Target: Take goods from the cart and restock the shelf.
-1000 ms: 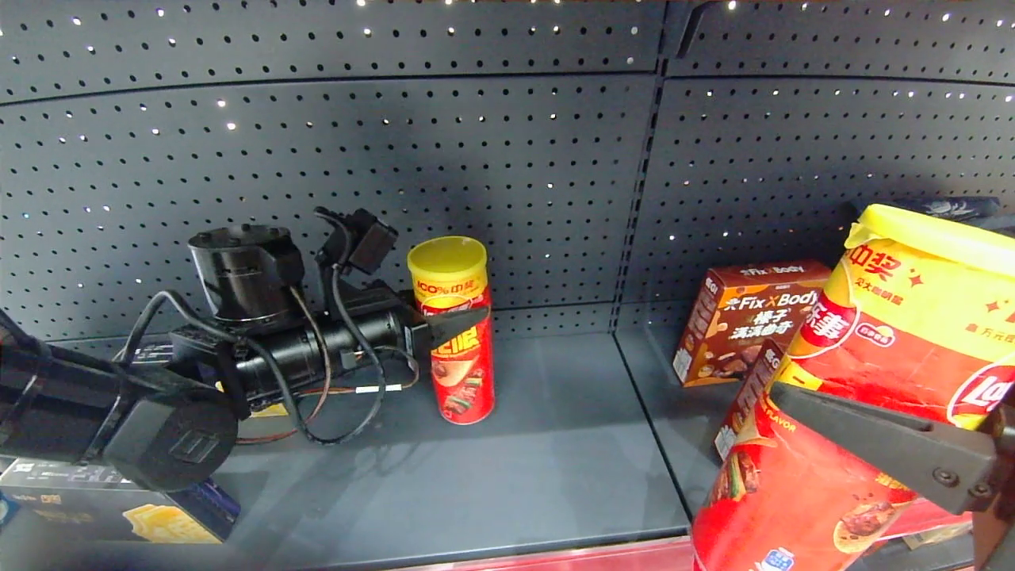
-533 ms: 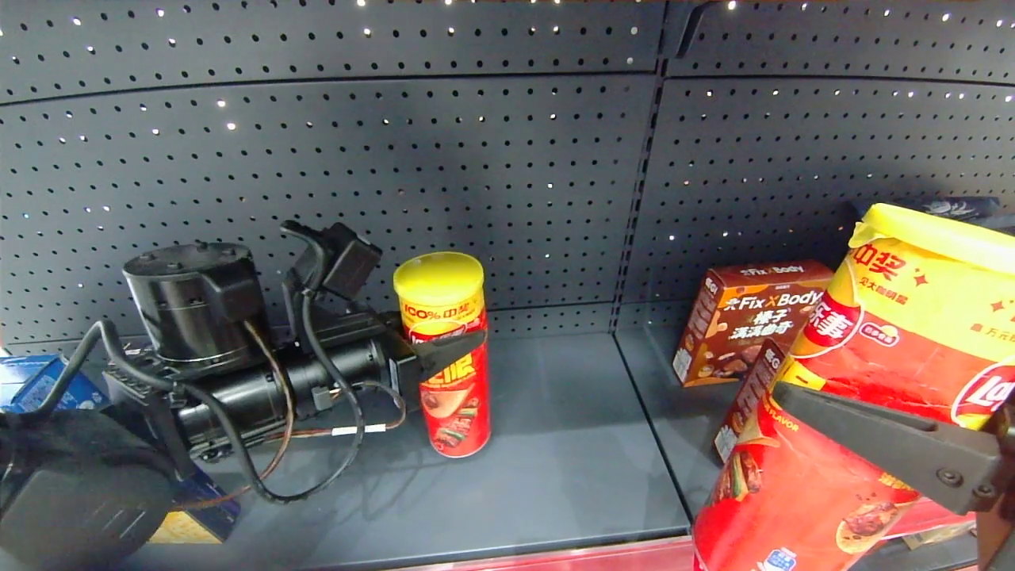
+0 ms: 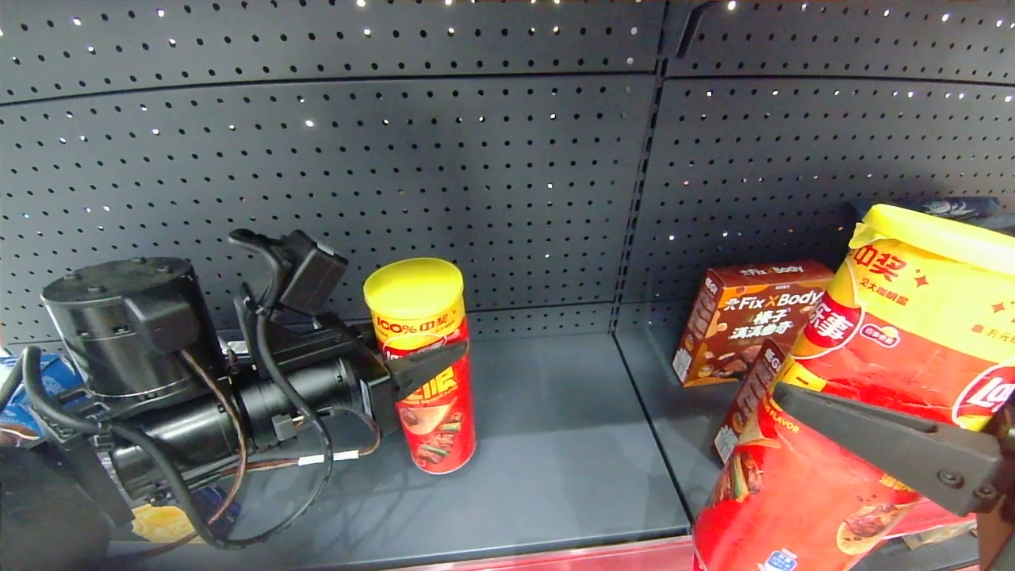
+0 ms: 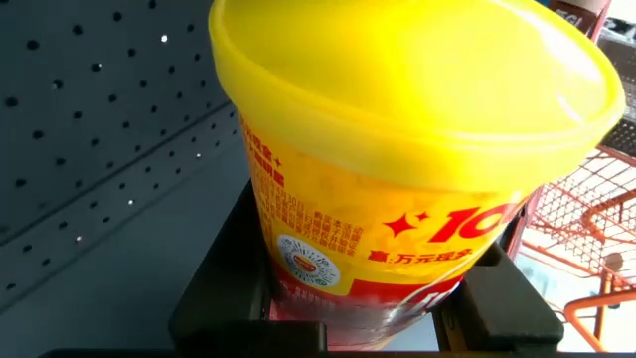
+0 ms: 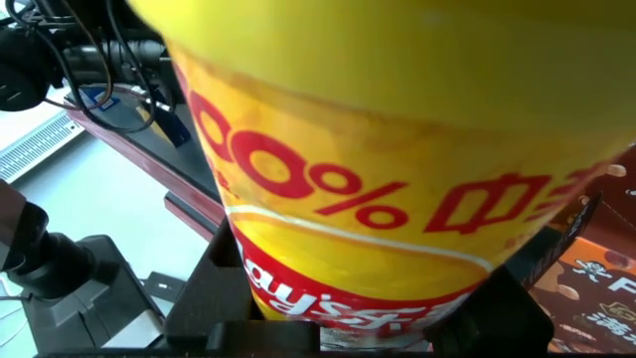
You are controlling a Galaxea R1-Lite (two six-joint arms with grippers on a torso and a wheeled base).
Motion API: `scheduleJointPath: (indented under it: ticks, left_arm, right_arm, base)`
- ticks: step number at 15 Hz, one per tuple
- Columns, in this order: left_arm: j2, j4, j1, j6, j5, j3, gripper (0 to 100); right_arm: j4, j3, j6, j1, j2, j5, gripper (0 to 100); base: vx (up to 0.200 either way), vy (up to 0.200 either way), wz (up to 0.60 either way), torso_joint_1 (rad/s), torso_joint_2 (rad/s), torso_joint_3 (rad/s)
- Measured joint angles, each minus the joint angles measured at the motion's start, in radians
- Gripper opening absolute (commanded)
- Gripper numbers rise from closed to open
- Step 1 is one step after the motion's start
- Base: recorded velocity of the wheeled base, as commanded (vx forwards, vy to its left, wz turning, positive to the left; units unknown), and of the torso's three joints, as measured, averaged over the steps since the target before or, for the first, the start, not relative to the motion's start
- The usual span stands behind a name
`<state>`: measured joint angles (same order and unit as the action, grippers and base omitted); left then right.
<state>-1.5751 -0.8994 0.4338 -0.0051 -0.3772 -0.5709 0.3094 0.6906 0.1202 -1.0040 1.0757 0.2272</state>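
A dark grey pegboard back wall (image 3: 476, 159) rises behind the shelf (image 3: 555, 444) and is split into two bays by a slotted vertical upright (image 3: 638, 198). Small points of light shine through some of its holes. The grey shelf board ends in a red front strip (image 3: 555, 553). Below it lies a pale floor (image 5: 99, 214).
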Motion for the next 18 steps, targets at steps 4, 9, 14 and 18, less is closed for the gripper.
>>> scheduleJointPath:
  ticks: [4, 9, 14, 18]
  left_arm:
    - [0.007, 0.000, 0.021, 0.000, 0.020, 0.030, 0]
    - [0.014, -0.002, 0.048, 0.000, 0.047, 0.045, 0]
    - [0.019, -0.002, 0.071, -0.001, 0.053, 0.077, 0]
    - [0.034, -0.002, 0.080, -0.002, 0.070, 0.111, 0]
  right_arm:
    - [0.000, 0.000, 0.000, -0.002, 0.000, 0.001, 0]
    - [0.000, 0.000, 0.001, 0.000, 0.000, 0.000, 0]
    - [0.000, 0.001, 0.001, 0.001, 0.000, 0.001, 0]
    - [0.001, 0.001, 0.002, 0.001, 0.000, 0.000, 0]
  base:
    - [0.000, 0.000, 0.00, 0.000, 0.00, 0.000]
    - [0.000, 0.000, 0.00, 0.000, 0.00, 0.000]
    - [0.000, 0.000, 0.00, 0.000, 0.00, 0.000]
    - [0.000, 0.000, 0.00, 0.000, 0.00, 0.000]
